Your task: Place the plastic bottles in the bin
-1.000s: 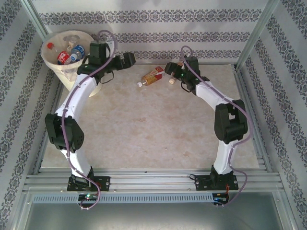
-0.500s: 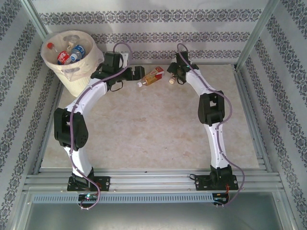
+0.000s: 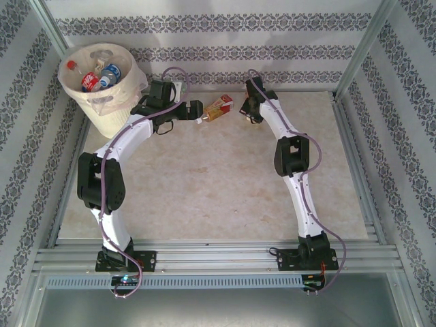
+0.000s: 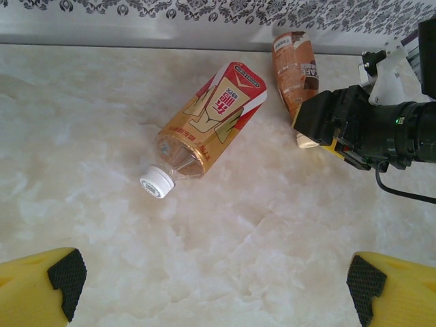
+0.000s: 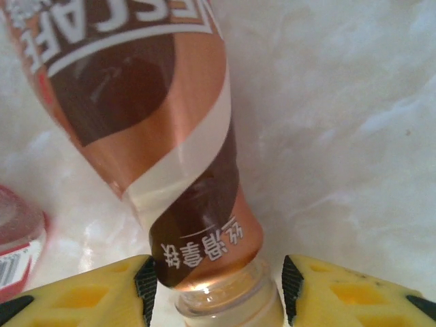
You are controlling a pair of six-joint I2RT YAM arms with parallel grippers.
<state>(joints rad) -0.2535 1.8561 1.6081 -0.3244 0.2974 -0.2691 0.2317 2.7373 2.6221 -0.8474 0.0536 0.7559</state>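
1. Bin (image 3: 131, 87): stands upright at about 10 o'clock on the table (image 3: 204, 184) in the top view, lined, with several binned bottles (image 3: 99, 75) inside.
2. Left gripper (image 4: 214, 286): jaws spread wide with nothing between them. It hovers over bare table, and the red-labelled bottle lies ahead of it at 12 o'clock.
3. Red-labelled bottle (image 4: 208, 126): on its side near the far wall, white cap pointing to 7 o'clock in the left wrist view, untouched.
4. Brown-labelled bottle (image 5: 157, 136): on its side just beside the red one, at its 2 o'clock in the left wrist view.
5. Right gripper (image 5: 214, 286): its jaws bracket this bottle's neck below the label. One pad meets the label edge, but whether the grip is firm cannot be told.
6. Step in hand, as judged: pick-up of the brown bottle, with two bottles lying outside the bin.
7. Next move, as judged: clamp firmly on the neck and lift clear of the red bottle. Then carry toward 10 o'clock, above the bin rim and past the left arm.
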